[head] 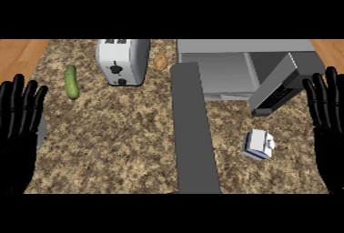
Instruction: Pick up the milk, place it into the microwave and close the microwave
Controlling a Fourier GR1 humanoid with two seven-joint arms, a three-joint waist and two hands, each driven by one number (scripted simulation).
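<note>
1. Milk [259,144] sits on the counter [121,136] just in front of the microwave [242,45]; door [275,91] open, so we judge it's staged for loading
2. Our left hand [17,132] and right hand [329,132]: fingers straight, apart, holding nothing, resting at the side edges; right one nearer the milk
3. Speckled brown counter; toaster [122,61] and cucumber [71,82] well left, out of the way; wood floor [20,50] beyond

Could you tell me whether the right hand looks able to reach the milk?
Probably yes: the milk sits on the counter close beside the open right hand, nothing lying between them, and the microwave door stands further back.
</note>
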